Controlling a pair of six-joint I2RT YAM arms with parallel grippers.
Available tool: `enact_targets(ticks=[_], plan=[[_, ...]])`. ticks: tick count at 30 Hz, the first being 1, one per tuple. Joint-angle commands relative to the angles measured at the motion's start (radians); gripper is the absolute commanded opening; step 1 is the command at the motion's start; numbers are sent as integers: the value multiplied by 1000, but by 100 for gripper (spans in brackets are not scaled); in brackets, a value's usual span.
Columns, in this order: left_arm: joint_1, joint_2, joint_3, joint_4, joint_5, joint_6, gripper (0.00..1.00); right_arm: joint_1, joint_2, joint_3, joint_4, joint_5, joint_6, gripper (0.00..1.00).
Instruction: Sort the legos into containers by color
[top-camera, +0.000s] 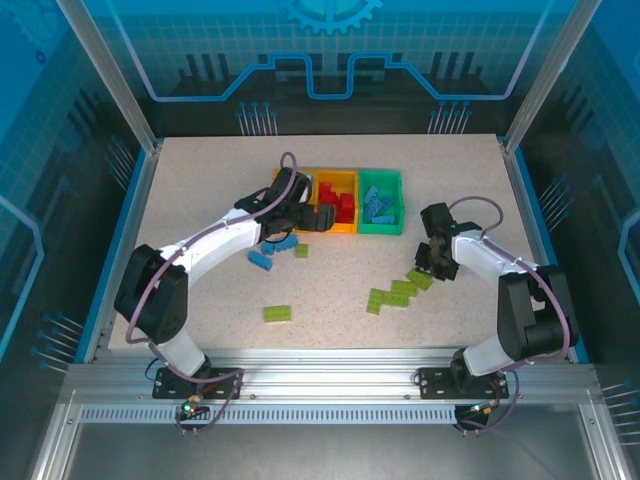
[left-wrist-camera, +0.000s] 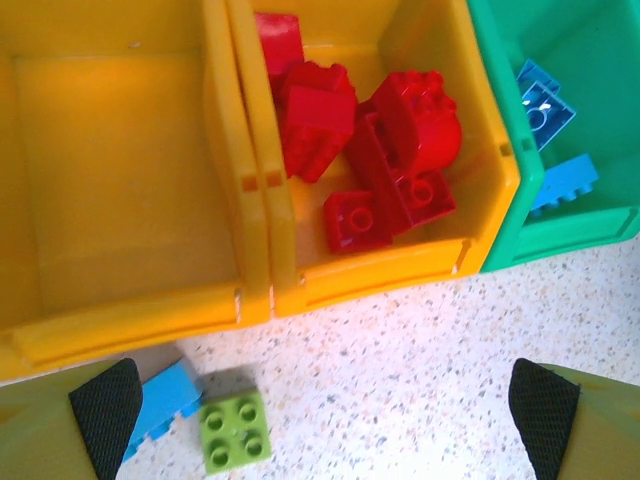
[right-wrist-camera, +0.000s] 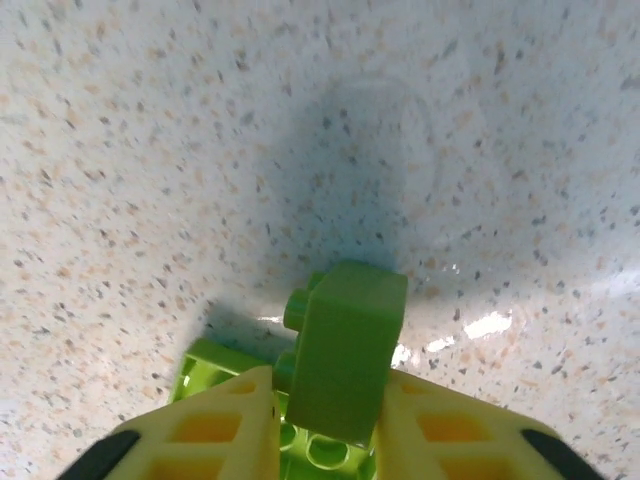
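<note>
Both my arms, the left arm (top-camera: 215, 245) and the right arm (top-camera: 490, 262), have white link shells, black joint housings and a purplish-grey cable (top-camera: 288, 158) looping alongside. The left end effector (left-wrist-camera: 325, 410) and right end effector (right-wrist-camera: 325, 425) carry yellow-green fingers (right-wrist-camera: 225, 435) with black pads (left-wrist-camera: 105, 405), ribbed with cut-outs.

Can't read any letters, brands or numbers anywhere. Closest to a sign: half of a pale gear emblem (top-camera: 330, 10) printed at the top of the blue back panel (top-camera: 200, 50), plus circuit-style line art (top-camera: 290, 60) running below it.
</note>
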Motion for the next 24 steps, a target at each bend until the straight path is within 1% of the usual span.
enact_targets(ticks=[1,3,5,9,12,15,19,24], plan=[[-4,-68,-56,-1,-33,2,99,0,14,56,-12,37,-24,22],[-2,-83,-79,-14,-39,-5,99,15,11,81,-20,29,-34,20],[-3,-87,-96,-34,-40,-13,99,56,4,121,-35,30,-43,20],[-5,-80,-130,-76,-28,-42,99,195,-1,248,-59,55,-58,20],[-5,-93,-182,-71,-23,-56,99,286,40,370,-51,40,-78,20],[-7,-114,-229,-68,-25,-67,99,334,116,493,-19,-27,-97,20],[-9,-151,-281,-58,-28,-80,99,369,261,675,34,-184,-132,20],[-11,-185,-330,-50,-27,-90,99,392,474,933,-2,-254,-159,20]])
